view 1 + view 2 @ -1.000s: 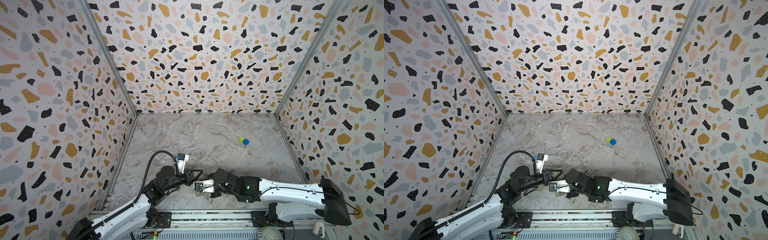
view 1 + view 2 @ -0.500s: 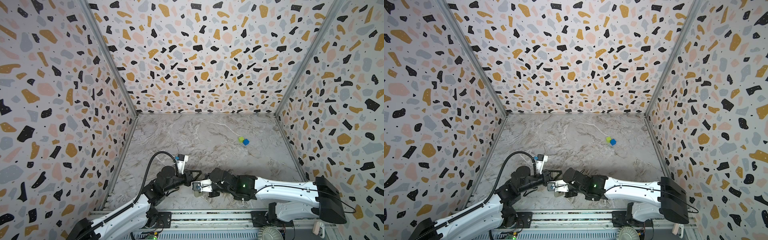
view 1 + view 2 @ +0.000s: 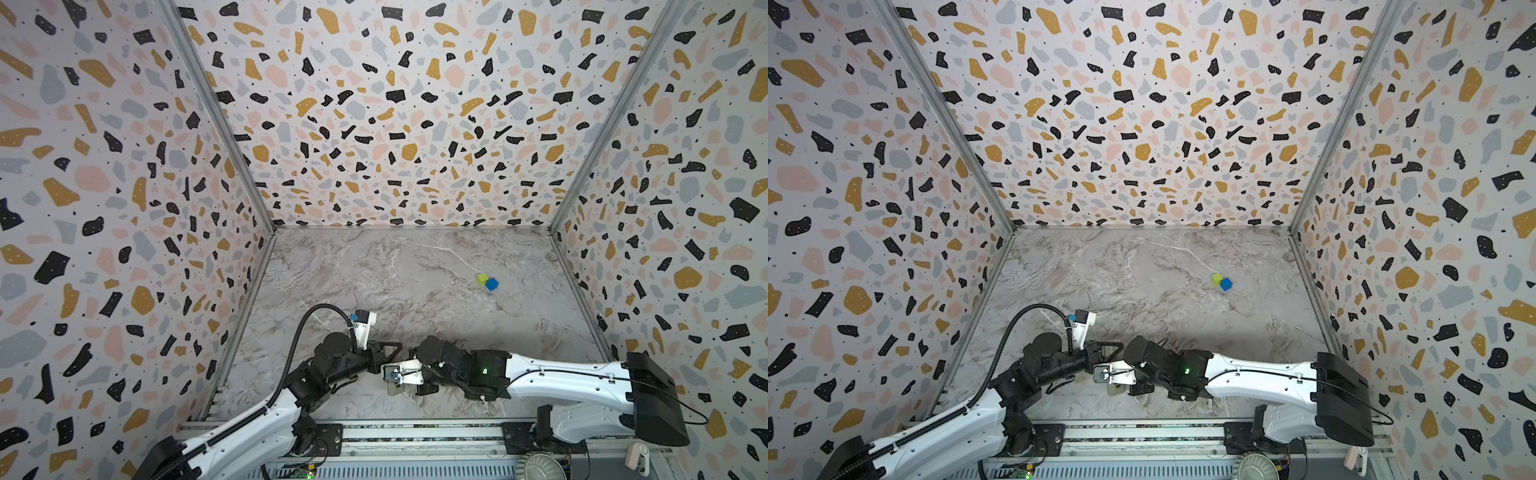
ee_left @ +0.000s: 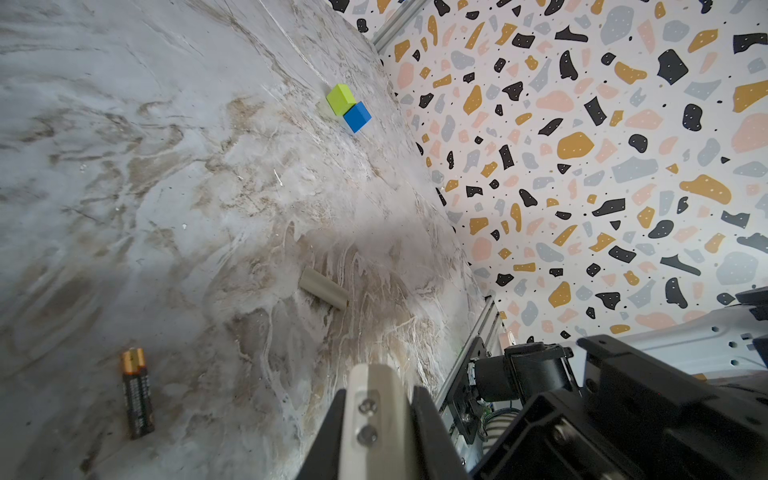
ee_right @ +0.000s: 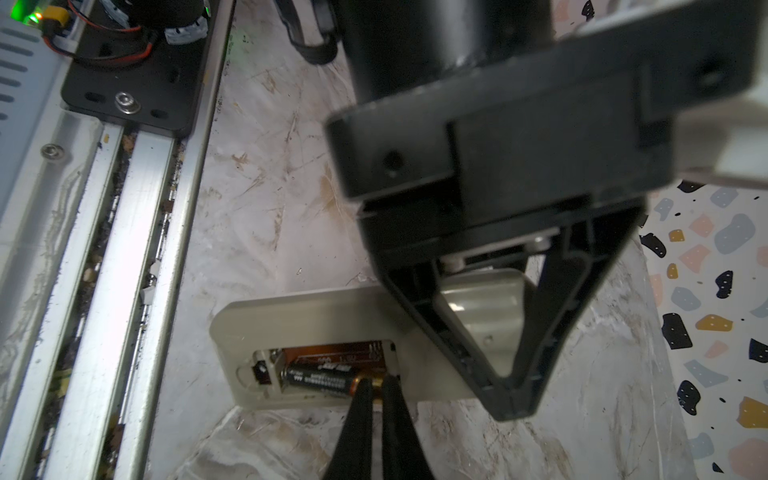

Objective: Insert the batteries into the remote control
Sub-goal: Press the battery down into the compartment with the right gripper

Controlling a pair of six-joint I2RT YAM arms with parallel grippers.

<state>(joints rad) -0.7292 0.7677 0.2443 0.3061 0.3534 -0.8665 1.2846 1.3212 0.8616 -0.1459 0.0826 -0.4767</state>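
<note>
Only right-wrist: seated battery [image 5: 320, 379] (left-wrist: loose battery [image 4: 137, 395])

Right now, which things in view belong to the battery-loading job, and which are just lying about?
Job: remote control, back up; seated battery inside it; loose battery; left pincer clamping the remote; right pincer, tips at the seated battery's copper end.
Lying about: green cube; blue cube; pale curved piece, possibly the remote's cover, can't tell.
</note>
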